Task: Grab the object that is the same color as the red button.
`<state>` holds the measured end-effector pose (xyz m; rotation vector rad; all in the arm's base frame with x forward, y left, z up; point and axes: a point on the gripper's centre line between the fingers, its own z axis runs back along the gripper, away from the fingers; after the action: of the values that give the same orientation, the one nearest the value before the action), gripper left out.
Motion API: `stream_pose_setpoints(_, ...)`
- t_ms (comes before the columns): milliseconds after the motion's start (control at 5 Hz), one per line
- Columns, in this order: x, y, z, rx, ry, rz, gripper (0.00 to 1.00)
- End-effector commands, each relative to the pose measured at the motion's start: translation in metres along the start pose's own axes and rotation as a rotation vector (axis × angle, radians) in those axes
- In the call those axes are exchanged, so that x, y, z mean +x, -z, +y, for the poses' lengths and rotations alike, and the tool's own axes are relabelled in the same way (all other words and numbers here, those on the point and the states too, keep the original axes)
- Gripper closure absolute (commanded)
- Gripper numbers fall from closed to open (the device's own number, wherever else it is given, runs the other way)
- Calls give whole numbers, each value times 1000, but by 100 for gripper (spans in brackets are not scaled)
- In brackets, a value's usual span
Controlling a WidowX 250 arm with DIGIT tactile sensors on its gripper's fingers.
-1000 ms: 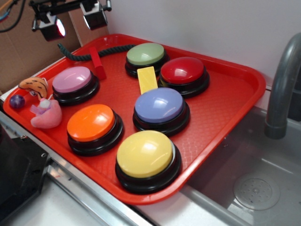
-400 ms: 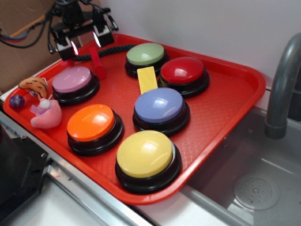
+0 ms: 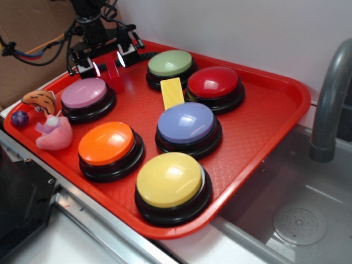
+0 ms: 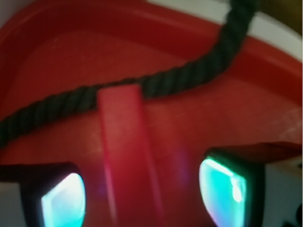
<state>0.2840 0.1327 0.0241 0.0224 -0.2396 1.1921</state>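
In the exterior view, well out to the left of the gripper (image 3: pixel 108 61) and lower down the red tray (image 3: pixel 264 118), a pink plush toy (image 3: pixel 54 135) sits at the near-left edge. Just below the gripper's left finger stands the pink-domed button (image 3: pixel 85 93).

Over the last second the gripper has come down from above the tray's back-left corner and now hangs low, straddling the small red block (image 3: pixel 114 74). Its jaws stand spread, holding nothing, one finger on each side of the bar. The wrist view confirms this: the red block (image 4: pixel 125 156) runs straight up between the two lit fingertips (image 4: pixel 64 198), with clear tray floor showing on either side, so no contact yet. The dark rope (image 4: pixel 156 82) crosses just beyond the block's far end, touching or nearly touching it.

To the right of the gripper lie the green button (image 3: pixel 170 63), the yellow block (image 3: pixel 172 92), and further right the red button (image 3: pixel 213 82), whose colour the block matches.

In my judgement the descent has put the task at the closing step: the target is centred and aligned, and only the squeeze remains. The rope is close enough that it could be dragged along when the block is lifted.
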Motion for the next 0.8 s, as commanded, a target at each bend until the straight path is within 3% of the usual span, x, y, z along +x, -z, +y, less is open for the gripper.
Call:
stream_pose_setpoints(0, 8, -3, 0, -29, 76, -25, 100)
stream_pose_setpoints(200, 8, -10, -2, -8, 104, -43, 100)
stream_pose_setpoints(600, -5, -54, -12, -93, 353, 23, 100)
